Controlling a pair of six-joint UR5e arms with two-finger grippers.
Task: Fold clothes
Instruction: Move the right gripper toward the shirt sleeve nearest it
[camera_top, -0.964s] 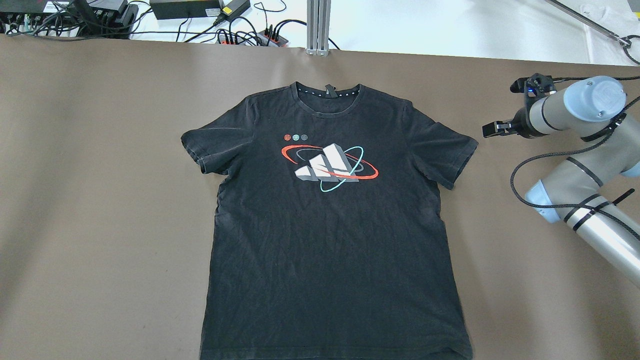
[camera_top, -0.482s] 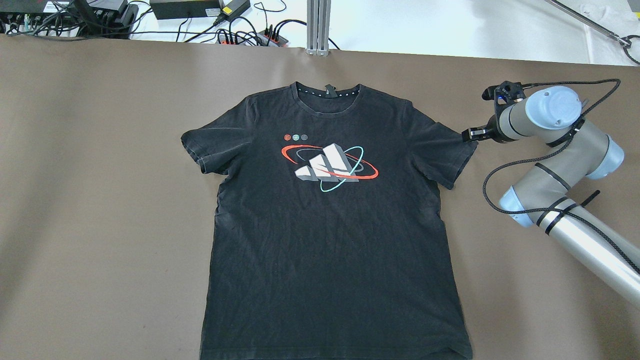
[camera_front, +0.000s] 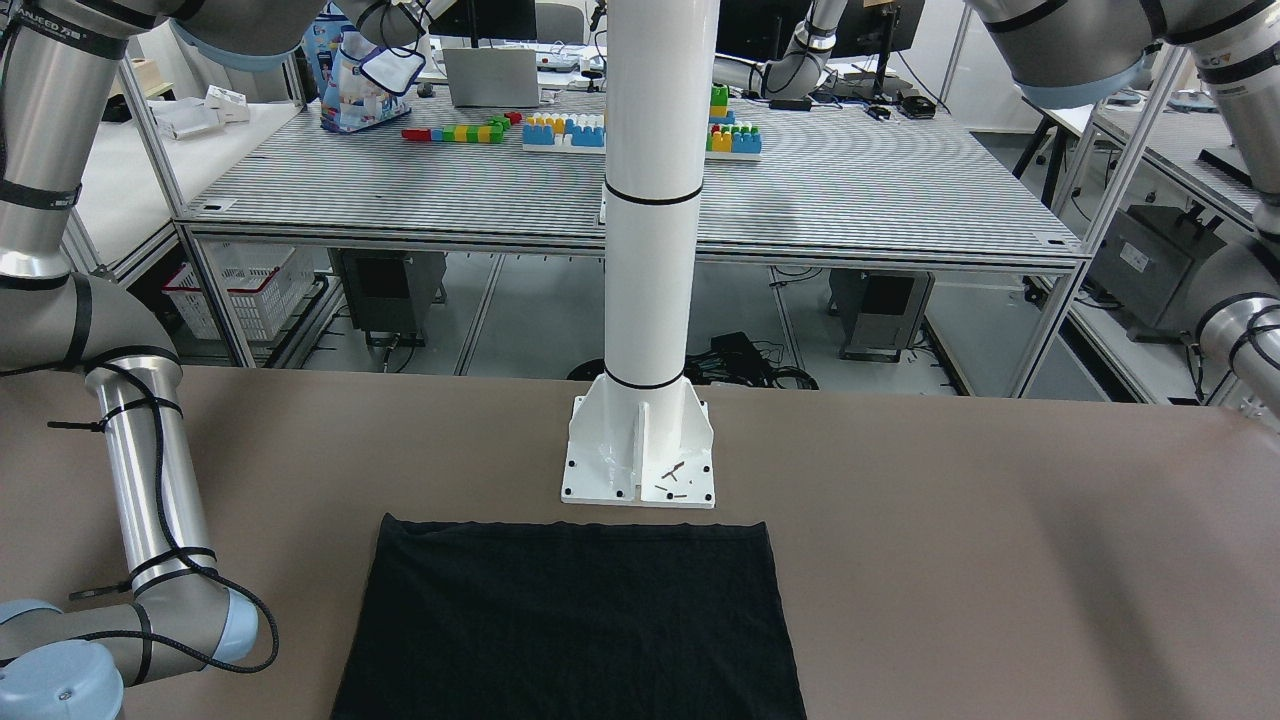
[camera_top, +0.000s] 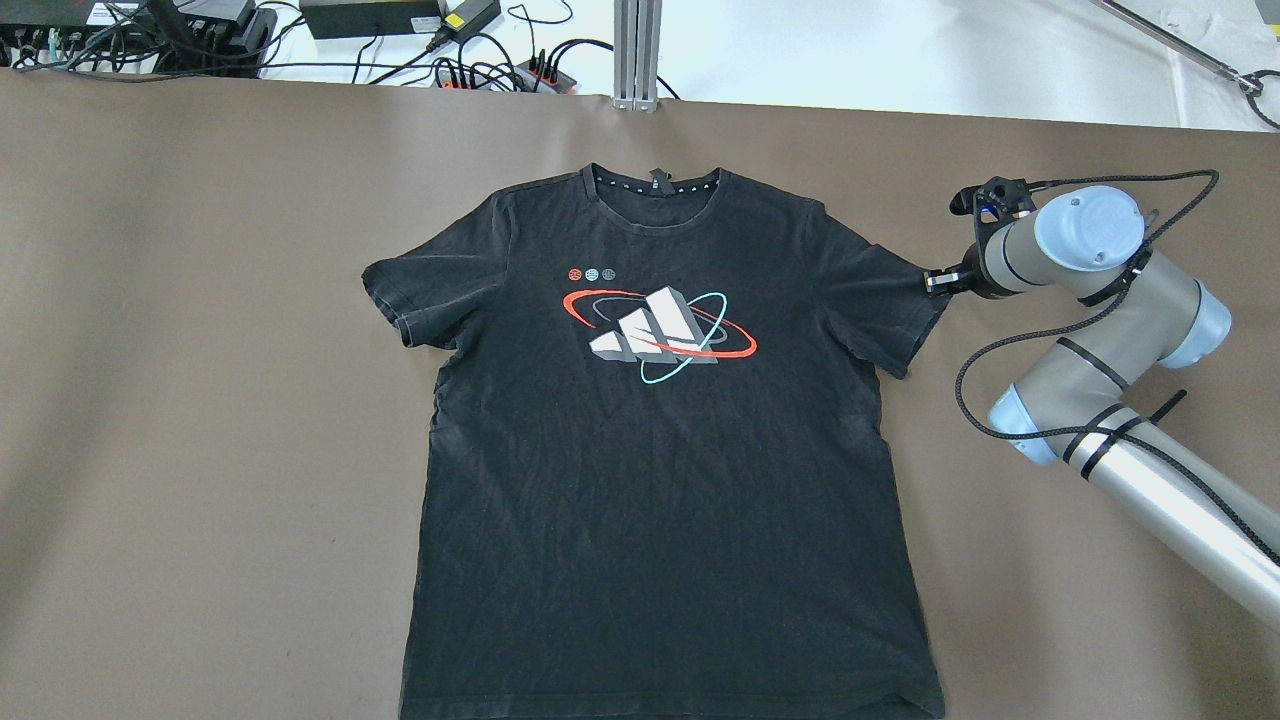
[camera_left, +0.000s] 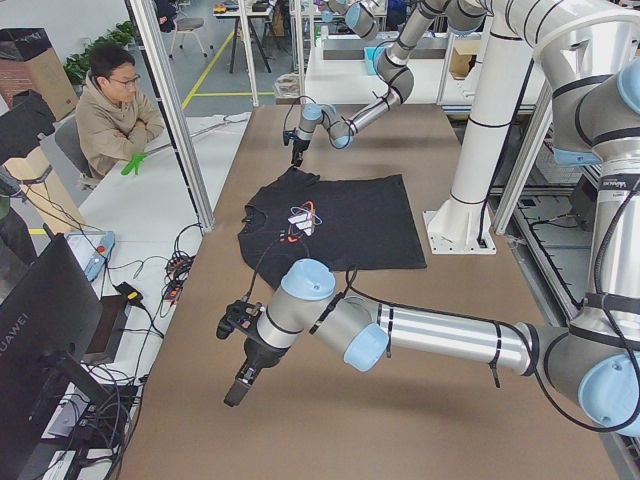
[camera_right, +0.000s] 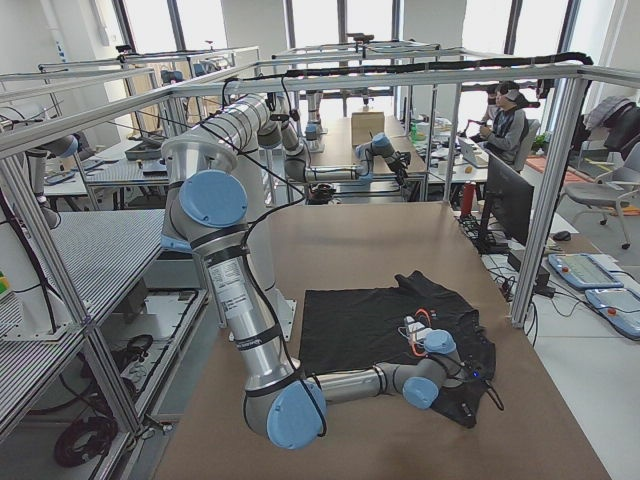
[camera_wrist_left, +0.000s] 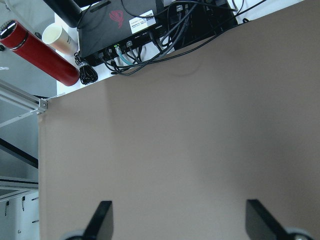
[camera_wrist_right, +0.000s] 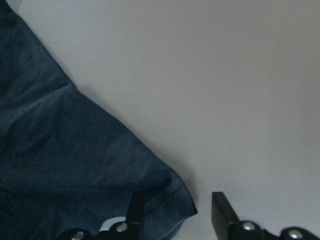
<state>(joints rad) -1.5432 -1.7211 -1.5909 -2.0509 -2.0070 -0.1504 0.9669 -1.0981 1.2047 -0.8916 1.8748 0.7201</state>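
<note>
Black short-sleeve T-shirt (camera_top: 660, 500) is lying flat, front up, approx. centered on brown tabletop (camera_top: 200, 400). Neck is pointing to far table edge, hem twd robot side, both sleeves spreading out sideways. White logo print (camera_top: 655, 330) w/ red & teal rings is showing on chest. Fabric is wrinkling lightly.

One T-shirt (camera_top: 660, 470), one left gripper (camera_wrist_left: 180, 216), one right gripper (camera_wrist_right: 177, 201), one pole (camera_front: 652, 200), one bottle (camera_wrist_left: 37, 52), one cup (camera_wrist_left: 56, 36), at least two people

"HUAWEI" on the back of the monitor (camera_left: 45, 320), wordless three-bar logo (camera_top: 655, 328) on black T-shirt (camera_top: 660, 500), other labels unreadable
</note>
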